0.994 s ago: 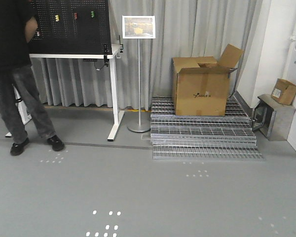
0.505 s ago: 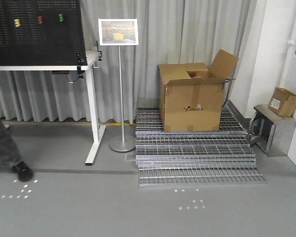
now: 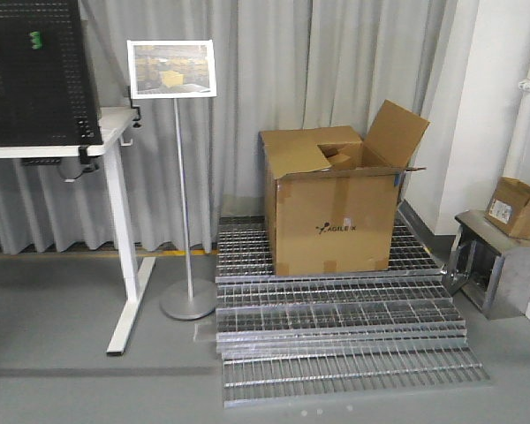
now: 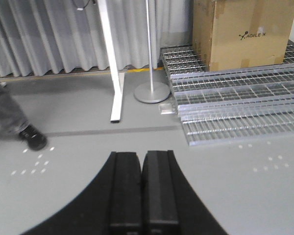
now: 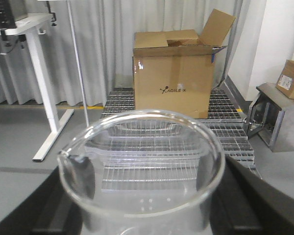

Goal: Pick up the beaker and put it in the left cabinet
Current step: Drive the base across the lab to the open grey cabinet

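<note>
Right wrist view shows your right gripper (image 5: pixel 144 198) clenched around the small clear glass beaker (image 5: pixel 143 147), with its dark fingers (image 5: pixel 82 178) visible through the glass on both sides and the beaker's open mouth and spout toward the camera. In the left wrist view, your left gripper (image 4: pixel 142 193) has its black pads pressed together on nothing, above grey floor. Beyond, a brown cardboard box (image 3: pixel 331 212) sits on stacked grey metal gratings (image 3: pixel 336 340), near a silver sign stand (image 3: pixel 184 230) and a white-legged desk (image 3: pixel 122 265).
</note>
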Robot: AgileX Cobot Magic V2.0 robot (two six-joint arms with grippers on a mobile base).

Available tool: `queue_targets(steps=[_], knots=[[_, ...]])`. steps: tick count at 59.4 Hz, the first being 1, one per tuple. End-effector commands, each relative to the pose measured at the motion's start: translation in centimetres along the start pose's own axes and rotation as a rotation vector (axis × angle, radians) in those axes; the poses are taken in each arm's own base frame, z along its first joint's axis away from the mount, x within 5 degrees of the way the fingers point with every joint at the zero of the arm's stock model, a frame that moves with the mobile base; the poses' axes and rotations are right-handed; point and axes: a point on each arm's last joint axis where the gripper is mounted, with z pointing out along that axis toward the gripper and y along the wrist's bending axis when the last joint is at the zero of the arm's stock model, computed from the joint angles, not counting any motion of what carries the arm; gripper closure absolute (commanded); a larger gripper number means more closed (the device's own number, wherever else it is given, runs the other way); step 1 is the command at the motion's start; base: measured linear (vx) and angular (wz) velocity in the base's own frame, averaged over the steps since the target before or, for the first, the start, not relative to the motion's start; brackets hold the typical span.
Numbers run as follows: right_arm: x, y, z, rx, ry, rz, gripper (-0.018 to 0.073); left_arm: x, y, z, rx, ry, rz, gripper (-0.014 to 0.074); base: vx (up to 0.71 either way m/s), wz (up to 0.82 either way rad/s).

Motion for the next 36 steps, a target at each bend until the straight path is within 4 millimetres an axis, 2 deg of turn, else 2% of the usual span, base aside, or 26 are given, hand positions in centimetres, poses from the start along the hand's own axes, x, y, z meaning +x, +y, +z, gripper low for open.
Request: queue_targets(steps=[1,18,36], knots=[[-1.16,0.23,0.04,-0.023,-0.036,-0.011,0.0564,-1.20,-0.14,-0.28,0.018,-0.099,-0.001,0.0593,0.60,-0.14],[-1.16,0.23,0.04,-0.023,-0.036,-0.011,0.0564,-1.20,-0.14,-0.28,0.018,-0.099,-0.001,0.0593,0.58,-0.24],[-1.16,0.23,0.04,-0.023,-0.036,-0.011,0.0564,-1.20,-0.14,-0.28,0.018,-0.099,-0.001,0.0593,0.53,-0.58]])
